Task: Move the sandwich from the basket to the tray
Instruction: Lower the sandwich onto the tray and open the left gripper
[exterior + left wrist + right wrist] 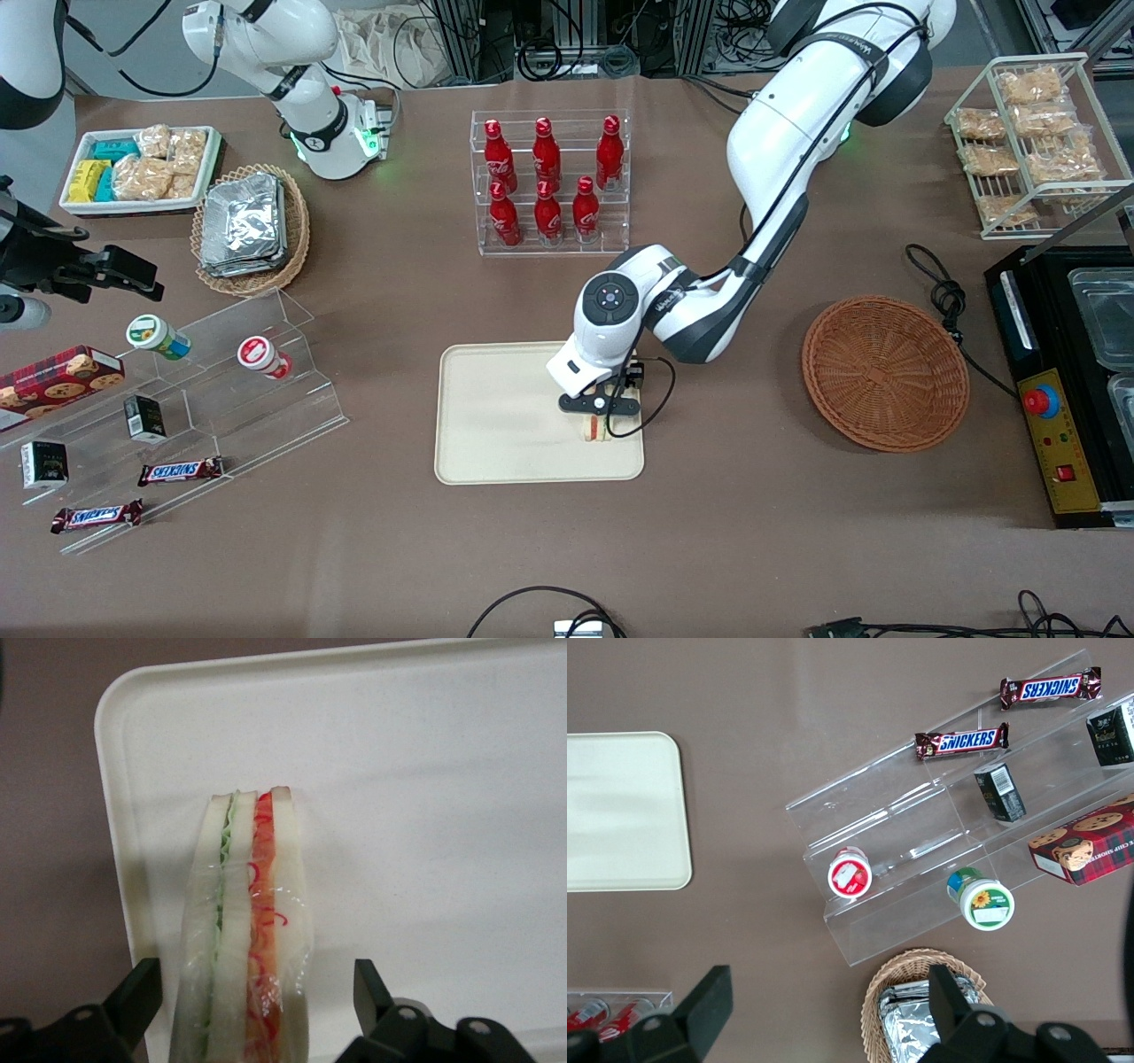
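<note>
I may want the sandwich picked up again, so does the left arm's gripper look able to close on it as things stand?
Probably yes: the gripper is open, its fingers straddling the sandwich on the tray, nothing else between them.

Six red bottles (547, 184) stand in a clear rack. Two Snickers bars (180, 470) lie on acrylic steps (230, 390). Foil packets (241, 223) fill a wicker basket.

Front camera looks down over the whole table; both wrist cameras look straight down, sharing the tray (496, 416).
</note>
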Robot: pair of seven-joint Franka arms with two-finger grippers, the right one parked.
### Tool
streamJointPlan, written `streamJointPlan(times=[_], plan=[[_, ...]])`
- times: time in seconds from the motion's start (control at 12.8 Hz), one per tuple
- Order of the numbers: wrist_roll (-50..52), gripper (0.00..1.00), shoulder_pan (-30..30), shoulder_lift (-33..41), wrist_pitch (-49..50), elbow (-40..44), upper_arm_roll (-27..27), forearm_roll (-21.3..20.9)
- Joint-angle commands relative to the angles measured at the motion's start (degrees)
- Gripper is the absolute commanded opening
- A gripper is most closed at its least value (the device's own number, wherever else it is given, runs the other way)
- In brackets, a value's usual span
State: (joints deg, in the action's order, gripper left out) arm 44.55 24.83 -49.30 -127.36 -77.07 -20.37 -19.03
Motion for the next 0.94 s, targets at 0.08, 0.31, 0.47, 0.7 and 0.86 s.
streamJointPlan(times=[0.08,0.31,0.47,0.7,0.86], plan=[[2.03,1.0,0.48,1.31,2.46,1.49,0.59,-1.27],[2.04,1.0,-0.05,5.08,9.21,1.49,0.59,-1.18],[2.82,1.0,0.04,7.54,12.3,1.49,2.51,-1.09],[10.72,1.0,-0.05,12.28,17.81,1.22,3.93,-1.27],[9.51,1.0,-0.14,16.24,22.75,1.22,7.43,-0.31]])
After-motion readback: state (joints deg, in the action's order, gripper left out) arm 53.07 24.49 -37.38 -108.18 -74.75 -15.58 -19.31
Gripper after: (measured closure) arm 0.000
